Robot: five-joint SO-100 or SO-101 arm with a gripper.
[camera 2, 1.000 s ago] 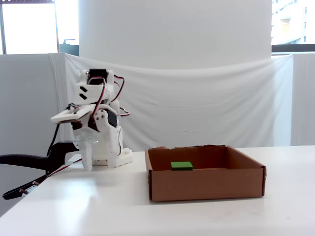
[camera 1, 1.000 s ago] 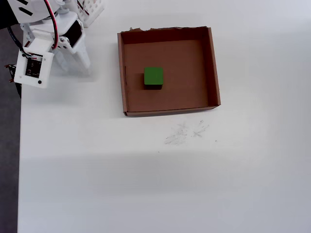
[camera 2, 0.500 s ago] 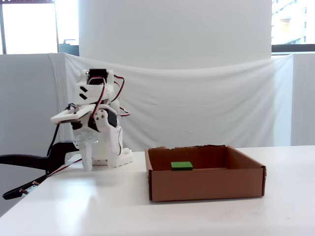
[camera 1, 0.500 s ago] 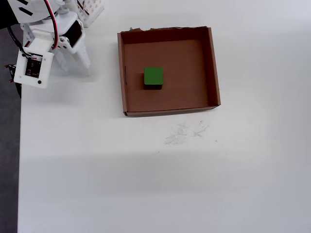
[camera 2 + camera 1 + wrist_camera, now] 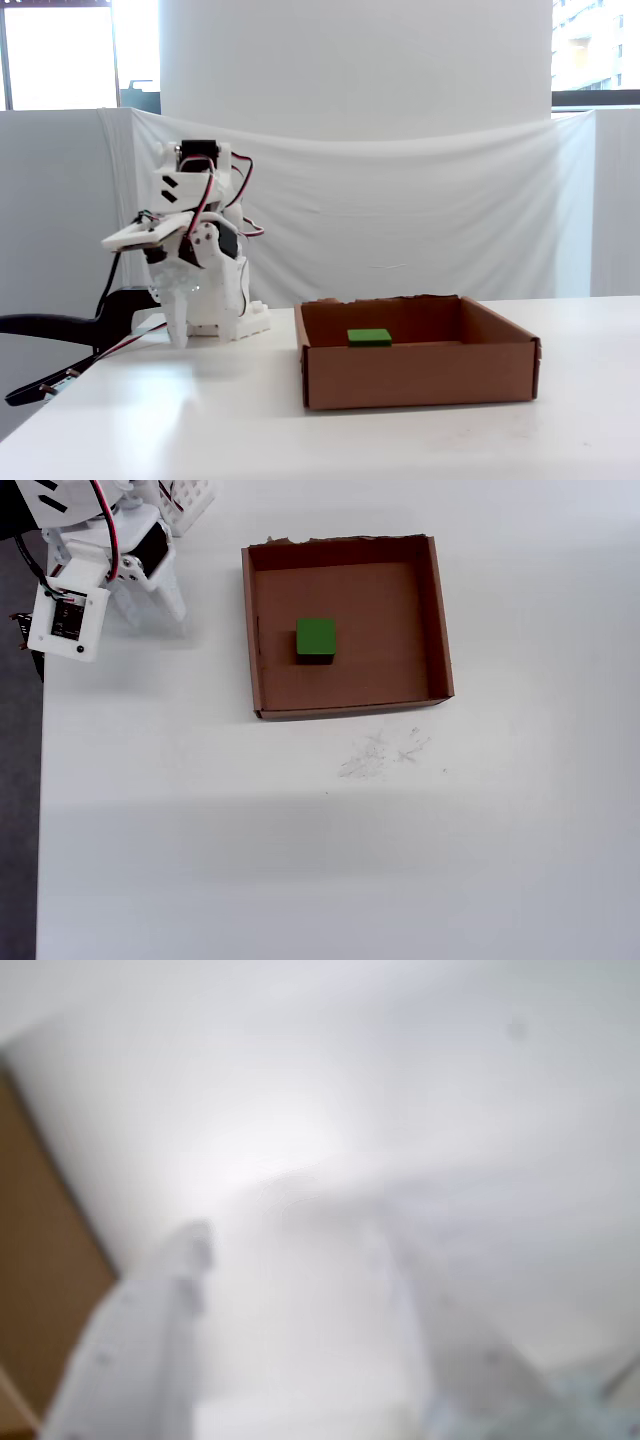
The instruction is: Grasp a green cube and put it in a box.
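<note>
The green cube (image 5: 316, 637) lies inside the box (image 5: 441, 620), a shallow brown cardboard tray, a little left of its middle. In the fixed view the cube (image 5: 369, 337) shows just above the box's front wall (image 5: 420, 373). My white gripper (image 5: 153, 617) hangs fingers-down over the table, left of the box and well apart from it. Its gripper (image 5: 180, 338) tips sit close to the tabletop. The blurred wrist view shows the gripper (image 5: 290, 1235) with its two fingers spread and only white table between them. It is open and holds nothing.
The arm's base (image 5: 225, 320) stands at the table's back left, with red and black wires (image 5: 215, 190) looping over it. A black clamp (image 5: 60, 330) sticks out past the left table edge. Faint pencil scribbles (image 5: 380, 752) mark the table in front of the box.
</note>
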